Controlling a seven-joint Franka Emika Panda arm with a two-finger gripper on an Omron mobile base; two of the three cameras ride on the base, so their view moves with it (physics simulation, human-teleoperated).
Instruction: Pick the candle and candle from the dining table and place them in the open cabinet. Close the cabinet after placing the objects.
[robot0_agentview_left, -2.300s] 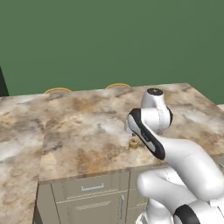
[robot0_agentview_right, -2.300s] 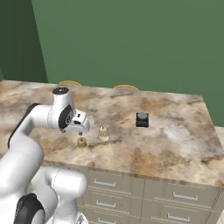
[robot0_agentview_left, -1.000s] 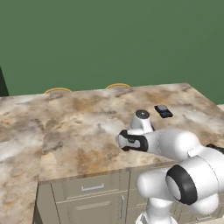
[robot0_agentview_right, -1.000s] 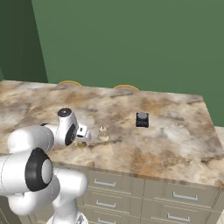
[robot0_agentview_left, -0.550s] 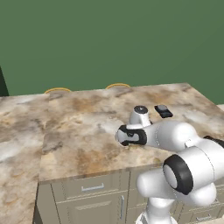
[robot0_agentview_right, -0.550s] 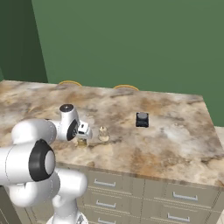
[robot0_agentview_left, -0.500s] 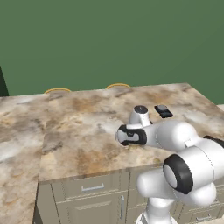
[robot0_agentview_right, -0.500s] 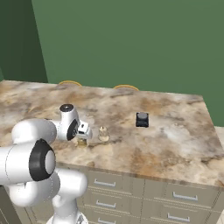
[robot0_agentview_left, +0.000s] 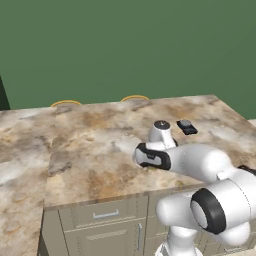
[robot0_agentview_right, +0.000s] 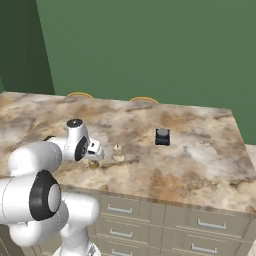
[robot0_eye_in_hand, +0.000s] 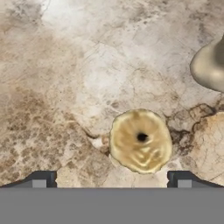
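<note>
Gripper (robot0_eye_in_hand: 111, 179), jaws spread wide, is hovering over the golden candle (robot0_eye_in_hand: 140, 141); it should centre, then descend clear of the cream candle (robot0_eye_in_hand: 210, 65).

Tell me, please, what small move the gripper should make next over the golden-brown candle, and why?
Probably centre, lower a little further, then close. In the hand view the golden-brown candle stands on the dining table, ahead of the open gripper and right of the midline of its fingertips, not yet between them. The cream candle stands clear to one side.

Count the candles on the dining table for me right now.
2. The golden-brown candle stands under the open gripper; the cream candle stands close beside it on the dining table, apart. None seems hidden.
</note>
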